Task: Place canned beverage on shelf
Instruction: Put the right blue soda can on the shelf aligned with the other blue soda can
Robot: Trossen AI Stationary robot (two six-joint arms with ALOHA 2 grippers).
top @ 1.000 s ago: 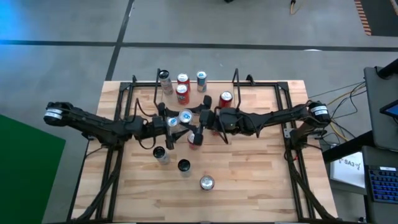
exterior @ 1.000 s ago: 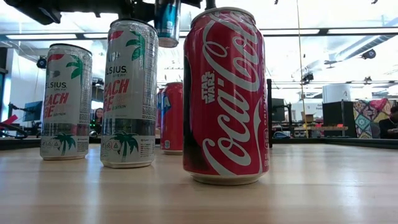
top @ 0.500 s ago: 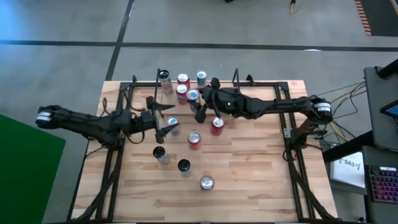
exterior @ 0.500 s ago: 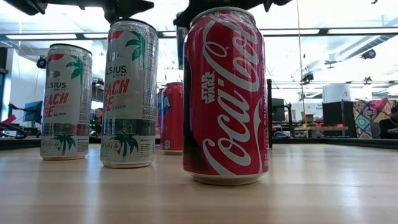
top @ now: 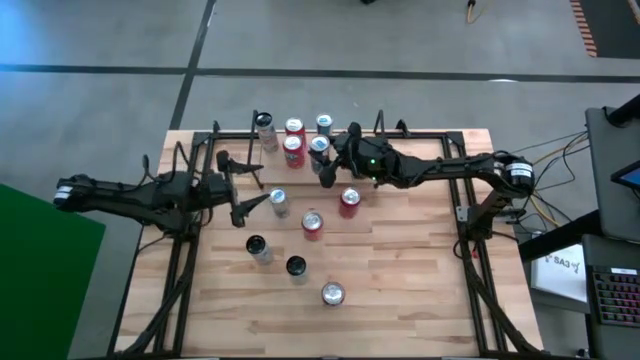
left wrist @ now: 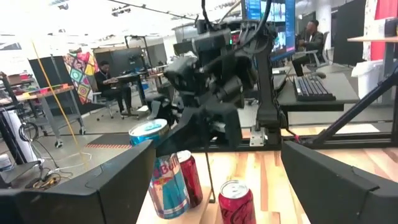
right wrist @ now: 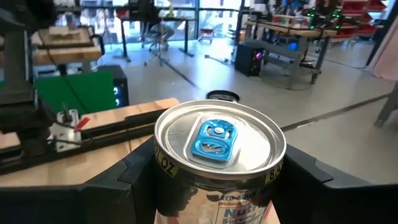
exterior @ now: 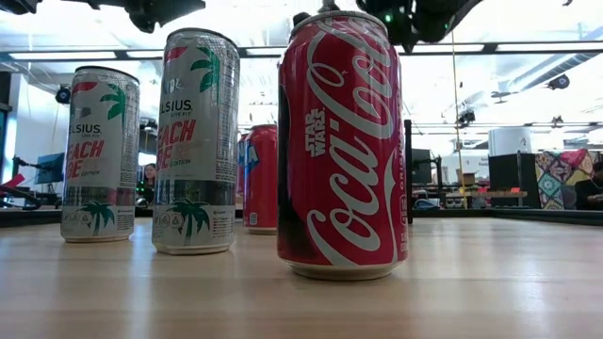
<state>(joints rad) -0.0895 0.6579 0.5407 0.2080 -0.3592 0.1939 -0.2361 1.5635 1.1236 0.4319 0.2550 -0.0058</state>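
My right gripper (top: pixel 322 153) is shut on a silver can with a blue tab (right wrist: pixel 214 143), at the light wooden shelf (top: pixel 380 124) along the table's far edge. The held can (top: pixel 319 148) is beside a red can (top: pixel 292 147) and on the near side of a blue-topped can (top: pixel 324 123). Two more cans (top: pixel 263 122) (top: pixel 294 127) stand on the shelf. My left gripper (top: pixel 255 190) is open near the table's left side, its fingers spread wide in its wrist view (left wrist: pixel 217 155). A blue-topped can (top: pixel 278 200) stands just beyond it. My right gripper pinches the can between its two fingers, on opposite sides of its wall (right wrist: pixel 165 193) just below the top rim. The fingers (right wrist: pixel 118 186) come level from the table's right side. The can stands upright in the hold; its base is hidden.
Loose cans stand mid-table: two red ones (top: pixel 349 200) (top: pixel 312 222), two tall ones (top: pixel 258 248) (top: pixel 296 266) and a red cola can (exterior: pixel 339 141) near the front edge. Large black side frames (top: pixel 180 260) (top: pixel 480 270) run along both sides.
My right gripper has carried the can from mid-table toward the far edge, up to the shelf, and stayed shut on it. My left gripper has drawn back toward the table's left edge and stayed open.
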